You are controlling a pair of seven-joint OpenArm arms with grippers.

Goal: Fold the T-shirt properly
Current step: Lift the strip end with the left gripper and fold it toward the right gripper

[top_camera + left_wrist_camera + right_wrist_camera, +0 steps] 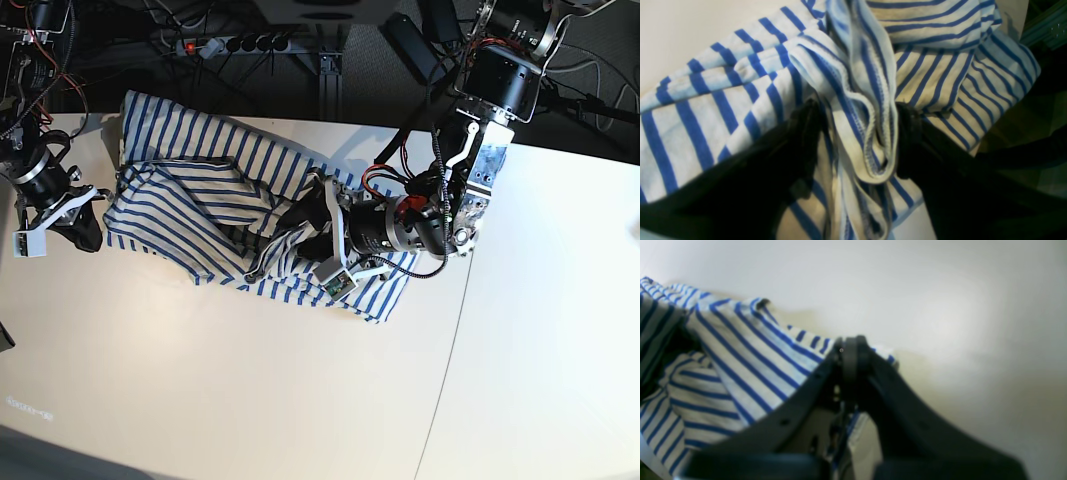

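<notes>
Black fingers [806, 133] of the left gripper [853, 140] fill the lower part of the left wrist view, spread wide apart, with a hemmed fold of the T-shirt [870, 133] hanging loosely between them; no pinch on the cloth can be made out. Striped layers are piled to the upper left and upper right of the frame, so the garment lies straight ahead of this pincer.

Closest in the right wrist view, the right gripper [850, 350] is seen with its jaws pressed together at mid-frame, no cloth caught there. The T-shirt [740, 350] spreads to the left, and bare table [940, 306] fills the right.

From the base view, the T-shirt [200, 200] is bunched, its long axis running from upper left to lower right. The left gripper [300, 225] sits at its middle, the right gripper [85, 230] at its left edge. The table [200, 380] carries nothing else; only crumpled folds are judged to hinder flattening.
</notes>
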